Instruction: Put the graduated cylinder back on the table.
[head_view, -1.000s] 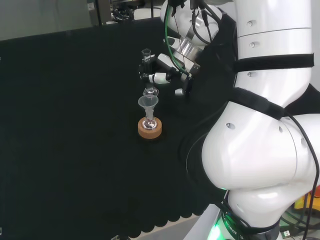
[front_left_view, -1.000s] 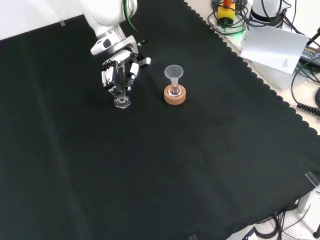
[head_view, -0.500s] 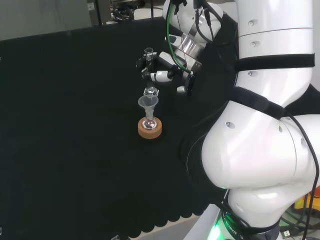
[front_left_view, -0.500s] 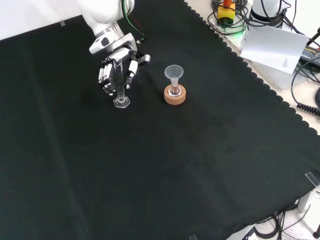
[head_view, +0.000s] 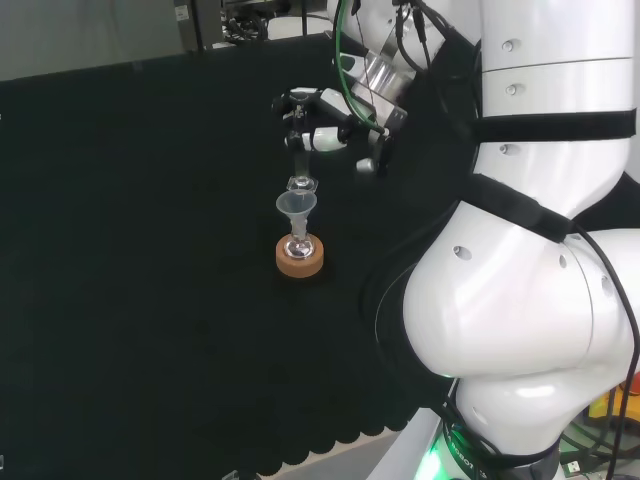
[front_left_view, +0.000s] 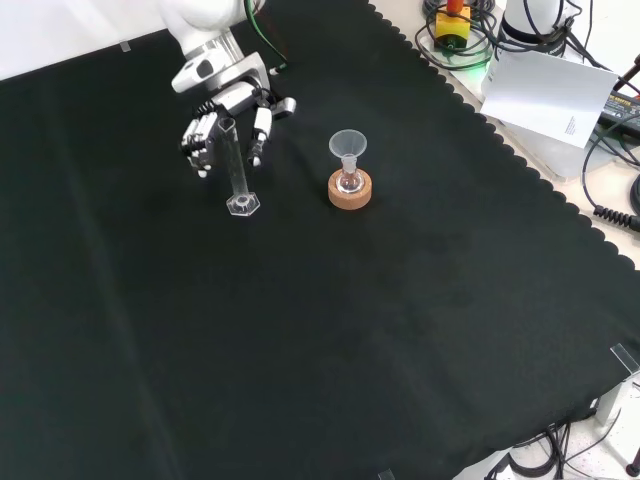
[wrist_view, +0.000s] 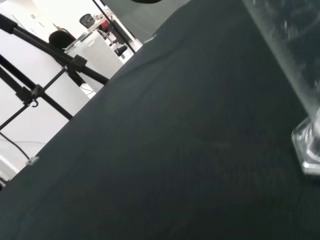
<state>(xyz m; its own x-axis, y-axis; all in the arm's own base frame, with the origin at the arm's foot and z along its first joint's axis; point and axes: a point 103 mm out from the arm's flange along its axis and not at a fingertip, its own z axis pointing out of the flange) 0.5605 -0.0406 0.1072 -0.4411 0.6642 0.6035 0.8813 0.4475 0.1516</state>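
Black cloth (front_left_view: 400, 330) carries an upright graduated cylinder (front_left_view: 238, 170); the hand (front_left_view: 215, 125), fingers spread, hovers beside a funnel-topped flask (front_left_view: 348, 180).

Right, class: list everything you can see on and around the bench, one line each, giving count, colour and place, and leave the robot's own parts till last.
Cylinder: one, clear, upright on the cloth, its base on the cloth, left of the funnel in the front view.
Funnel: one, clear, sitting in the small flask.
Flask: one, clear, small, on the cork ring.
Cork ring: one, tan, on the cloth right of the cylinder in the front view.
Cloth: one, black, covering the bench.
Paper: one white sheet, off the cloth, top right of the front view.
Cables: several, black, by the paper.
Hand: one, black and white, fingers open around the cylinder's top.
Arm: one, white, at the head view's right.
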